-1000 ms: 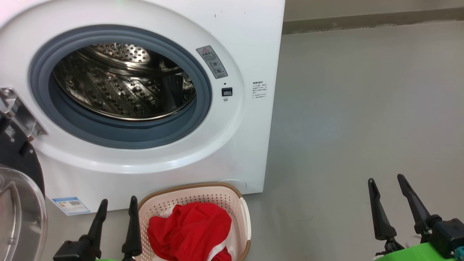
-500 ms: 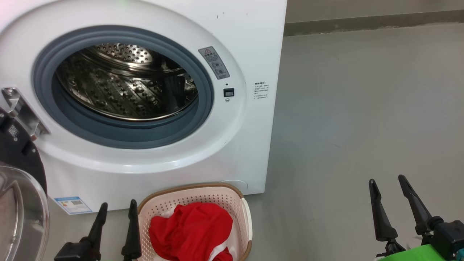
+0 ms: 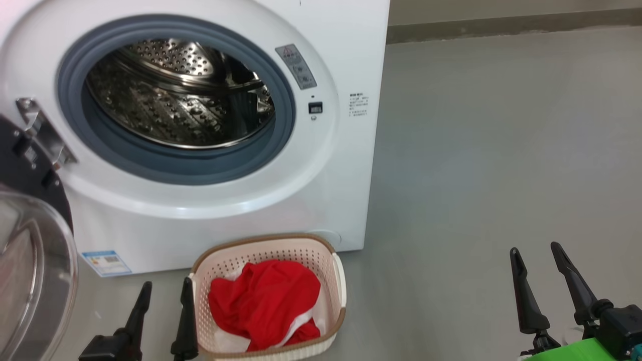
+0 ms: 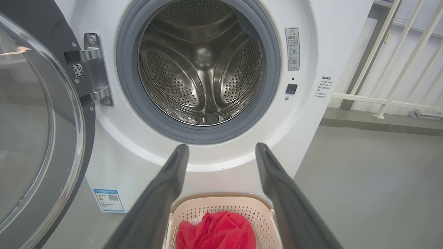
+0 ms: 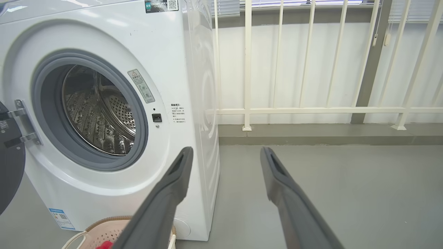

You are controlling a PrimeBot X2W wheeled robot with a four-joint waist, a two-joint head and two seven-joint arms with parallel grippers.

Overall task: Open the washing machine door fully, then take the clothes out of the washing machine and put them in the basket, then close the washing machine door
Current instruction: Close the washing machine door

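The white washing machine (image 3: 341, 45) stands with its door (image 3: 30, 271) swung wide open to the left, its clear porthole bulging toward me. Nothing lies in the steel drum (image 3: 175, 95), as the left wrist view of the drum (image 4: 200, 69) confirms. On the floor before the machine sits the cream basket (image 3: 266, 240) holding the red clothes (image 3: 263, 301) with white parts. My left gripper (image 3: 166, 283) hangs open just left of the basket, nothing between its fingers. In its wrist view the left gripper (image 4: 221, 147) points at the machine above the basket (image 4: 214, 197). My right gripper (image 3: 535, 249) is open over bare floor, far right.
Grey floor (image 3: 501, 150) stretches right of the machine. A low ledge (image 3: 501, 25) runs along the back wall, and a white railing (image 5: 311, 110) stands above it. A blue label (image 3: 106, 261) marks the machine's lower left corner.
The head camera has shifted, so machine and basket sit higher in the picture and more of the basket shows. Both grippers stay open and empty; the clothes have not moved.
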